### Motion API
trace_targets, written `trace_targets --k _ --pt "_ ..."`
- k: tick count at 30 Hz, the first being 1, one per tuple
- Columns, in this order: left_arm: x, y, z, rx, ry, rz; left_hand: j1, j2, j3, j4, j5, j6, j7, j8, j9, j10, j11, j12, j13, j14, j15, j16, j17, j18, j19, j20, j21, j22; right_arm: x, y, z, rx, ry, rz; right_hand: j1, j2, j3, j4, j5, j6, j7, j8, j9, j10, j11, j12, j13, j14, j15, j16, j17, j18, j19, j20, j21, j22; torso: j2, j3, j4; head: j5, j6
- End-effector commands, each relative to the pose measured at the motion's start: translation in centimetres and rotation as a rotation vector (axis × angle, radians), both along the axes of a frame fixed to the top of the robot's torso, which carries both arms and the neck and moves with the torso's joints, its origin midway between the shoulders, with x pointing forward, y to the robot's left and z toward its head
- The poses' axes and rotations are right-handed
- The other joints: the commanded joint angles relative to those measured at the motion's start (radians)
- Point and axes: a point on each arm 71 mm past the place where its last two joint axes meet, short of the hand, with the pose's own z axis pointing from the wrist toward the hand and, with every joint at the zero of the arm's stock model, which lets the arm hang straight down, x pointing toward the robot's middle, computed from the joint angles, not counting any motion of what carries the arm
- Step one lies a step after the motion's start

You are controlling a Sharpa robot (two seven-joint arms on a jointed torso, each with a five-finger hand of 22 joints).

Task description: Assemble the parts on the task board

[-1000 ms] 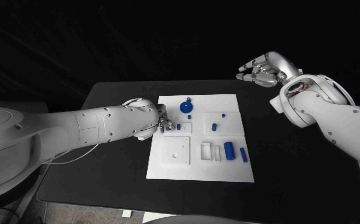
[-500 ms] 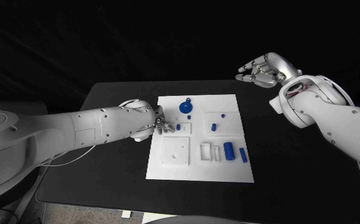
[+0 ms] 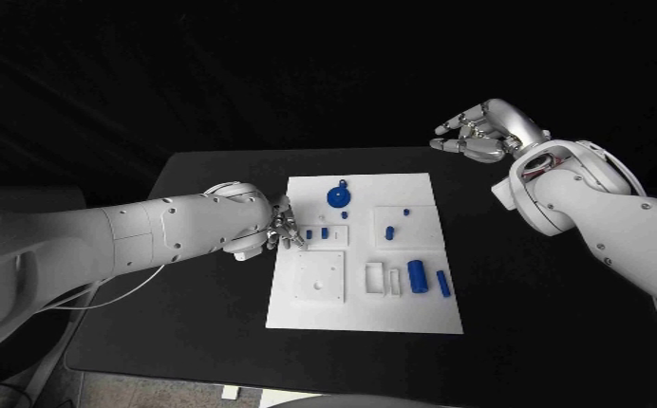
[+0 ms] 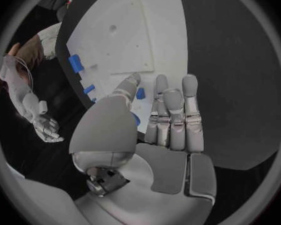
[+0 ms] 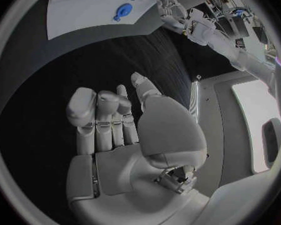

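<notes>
The white task board (image 3: 360, 296) lies in the middle of the black table. On it are a round blue disc (image 3: 338, 195), a small blue peg (image 3: 390, 231), a thick blue cylinder (image 3: 418, 273) and a thinner one (image 3: 443, 282). Two small blue pegs (image 3: 325, 233) sit in a small oblong white plate near the board's left edge. My left hand (image 3: 278, 229) hovers just left of them with its fingers stretched out and nothing in them; in the left wrist view the thumb tip is close to one small peg (image 4: 140, 93). My right hand (image 3: 482, 131) is raised off the board, far right, loosely curled and empty.
A large square plate (image 3: 319, 276) and narrow white slots (image 3: 384, 277) occupy the board's near half. Bare black table (image 3: 205, 313) lies on both sides of the board. The right wrist view shows the board (image 5: 84, 5) far off with the blue disc (image 5: 123, 10).
My left hand has drawn back a little to the left off the board's edge, uncovering a second small peg in the small white plate. The right hand has stayed in place.
</notes>
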Motion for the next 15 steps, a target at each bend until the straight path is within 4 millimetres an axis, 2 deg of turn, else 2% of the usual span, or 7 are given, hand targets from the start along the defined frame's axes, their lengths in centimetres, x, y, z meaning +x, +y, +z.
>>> trace_targets --k 1,3,4,8,10,12,15 --pt "0.0 -0.4 0.6 -0.133 -0.015 -0.038 0.017 -0.002 -0.005 -0.003 -0.011 -0.035 0.017 0.030 -0.117 -0.022 0.010 -0.011 -0.025 -0.027 0.012 -0.003 -0.025 0.022 -0.009 0.014 -0.024 -0.003 -0.1 0.0 0.0 -0.003 0.001 0.006 -0.005 -0.001 -0.003 0.001 0.007 -0.009 -0.001 0.003 -0.002 -0.010 0.001 -0.003 -0.001 0.000 -0.002 -0.003 0.001 0.007 0.022 0.001 -0.004 0.123 0.000 0.0001 0.0007 -0.003 0.003" --pt "0.1 -0.2 1.2 -0.184 -0.054 -0.046 0.026 -0.012 -0.011 0.002 -0.031 -0.056 0.022 0.068 -0.210 -0.036 0.017 -0.008 -0.041 -0.048 0.020 0.006 -0.049 0.023 -0.015 0.022 -0.046 -0.004 -0.1 0.0 -0.1 -0.004 0.001 0.005 -0.005 -0.001 -0.003 0.001 0.007 -0.009 -0.001 0.003 -0.002 -0.010 0.001 -0.003 -0.001 0.000 -0.002 -0.003 0.001 0.007 0.022 0.001 -0.004 0.123 0.000 -0.0002 0.0008 -0.004 0.004" --pt "0.3 -0.1 1.6 -0.212 -0.081 -0.052 0.024 -0.019 -0.020 0.009 -0.097 -0.062 0.028 0.072 -0.229 -0.069 0.034 -0.021 -0.045 -0.098 0.034 -0.029 -0.070 0.017 -0.049 0.035 -0.073 -0.014 -0.1 -0.1 -0.1 -0.004 0.001 0.004 -0.005 -0.003 -0.004 0.003 0.008 -0.011 0.000 0.003 -0.002 -0.010 0.001 -0.004 -0.002 0.000 -0.002 -0.003 0.000 0.007 0.022 0.001 -0.004 0.122 0.000 0.0000 0.0005 -0.005 0.004" --pt "0.9 0.3 3.5 -0.321 -0.222 -0.064 0.075 -0.011 -0.101 0.035 -0.095 -0.044 0.028 0.107 -0.346 -0.124 0.052 -0.047 -0.050 -0.150 0.056 -0.076 -0.170 0.020 -0.074 0.061 -0.161 -0.063 -0.1 -0.2 -0.2 -0.005 0.003 0.000 -0.005 -0.003 -0.004 0.003 0.008 -0.011 0.000 0.003 -0.002 -0.010 0.001 -0.004 -0.002 0.000 -0.002 -0.003 0.000 0.007 0.022 0.001 -0.004 0.122 0.000 -0.0014 0.0012 -0.008 0.011" --pt "1.2 0.4 4.5 -0.375 -0.304 -0.064 0.109 -0.001 -0.117 0.026 -0.088 -0.024 0.032 0.108 -0.398 -0.142 0.059 -0.069 -0.051 -0.150 0.064 -0.114 -0.228 0.025 -0.055 0.068 -0.213 -0.103 -0.1 -0.3 -0.2 -0.005 0.003 -0.002 -0.005 -0.003 -0.004 0.003 0.008 -0.011 0.000 0.003 -0.002 -0.010 0.001 -0.004 -0.002 0.000 -0.002 -0.003 0.000 0.007 0.022 0.001 -0.004 0.122 0.001 -0.0008 0.0023 -0.009 0.012" --pt "1.4 0.5 5.1 -0.408 -0.350 -0.064 0.140 0.014 -0.105 0.010 -0.063 -0.013 0.030 0.112 -0.403 -0.146 0.060 -0.078 -0.052 -0.157 0.065 -0.121 -0.238 0.024 -0.056 0.069 -0.222 -0.108 0.0 -0.4 -0.2 -0.005 0.003 -0.003 -0.005 -0.003 -0.004 0.003 0.008 -0.011 0.000 0.003 -0.002 -0.010 0.001 -0.004 -0.002 0.000 -0.002 -0.003 0.000 0.007 0.022 0.001 -0.004 0.122 0.000 0.0004 0.0017 -0.009 0.013" --pt "1.7 0.3 6.1 -0.467 -0.436 -0.085 0.241 0.051 -0.050 -0.058 0.029 0.030 0.042 0.095 -0.407 -0.149 0.070 -0.125 -0.055 -0.203 0.074 -0.223 -0.295 0.025 -0.100 0.075 -0.263 -0.122 0.0 -0.5 -0.3 -0.004 0.003 -0.005 -0.005 -0.003 -0.005 0.004 0.008 -0.014 0.001 0.003 -0.002 -0.010 0.001 -0.004 -0.002 0.000 -0.002 -0.004 -0.001 0.007 0.022 0.001 -0.005 0.122 0.001 0.0005 -0.0006 -0.011 0.016"
